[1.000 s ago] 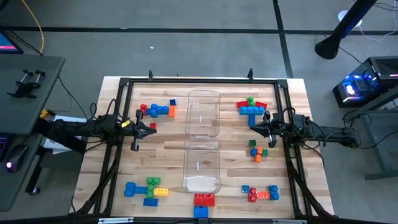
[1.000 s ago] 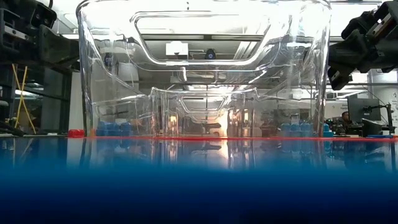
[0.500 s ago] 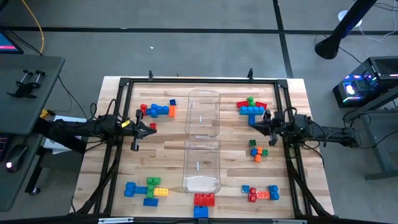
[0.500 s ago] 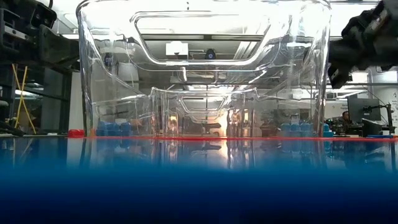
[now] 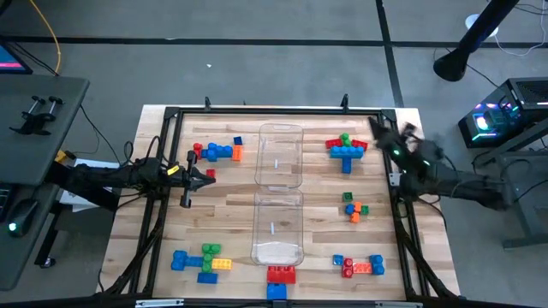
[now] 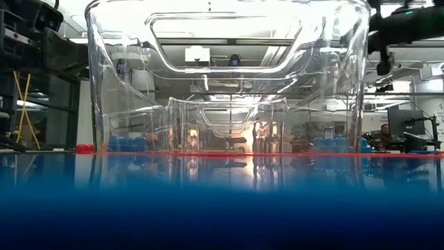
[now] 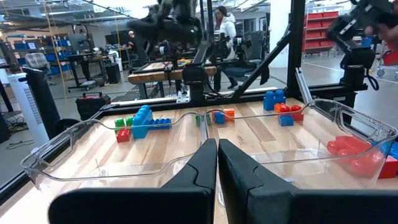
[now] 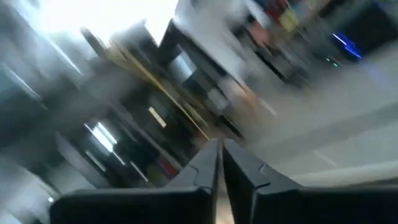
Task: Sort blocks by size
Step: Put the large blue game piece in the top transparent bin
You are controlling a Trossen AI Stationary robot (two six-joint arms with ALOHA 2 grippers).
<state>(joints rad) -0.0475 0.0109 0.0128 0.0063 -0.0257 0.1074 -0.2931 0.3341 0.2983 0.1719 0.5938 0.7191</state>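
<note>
The blocks lie on the wooden table in several clusters: far left [image 5: 215,151], far right [image 5: 345,148], middle right [image 5: 354,208], near left [image 5: 200,260], near right [image 5: 359,266], and red and blue ones at the near edge [image 5: 280,275]. My left gripper [image 5: 211,178] hangs shut and level at the table's left, pointing at the bins, with nothing in it [image 7: 217,147]. My right gripper [image 5: 374,126] is raised near the far right corner, beyond the far right cluster. Its fingers [image 8: 220,150] are together and hold nothing.
Two clear plastic bins stand end to end down the table's middle, one far [image 5: 280,156] and one near [image 5: 278,228]. A black rail frame [image 5: 274,110] runs around the table. People stand in the room beyond [image 7: 225,28].
My right gripper has risen from beside the far right cluster and swung toward the table's far right corner, rolling as it went; most of this came in the last half second. The blocks and bins lie as before.
</note>
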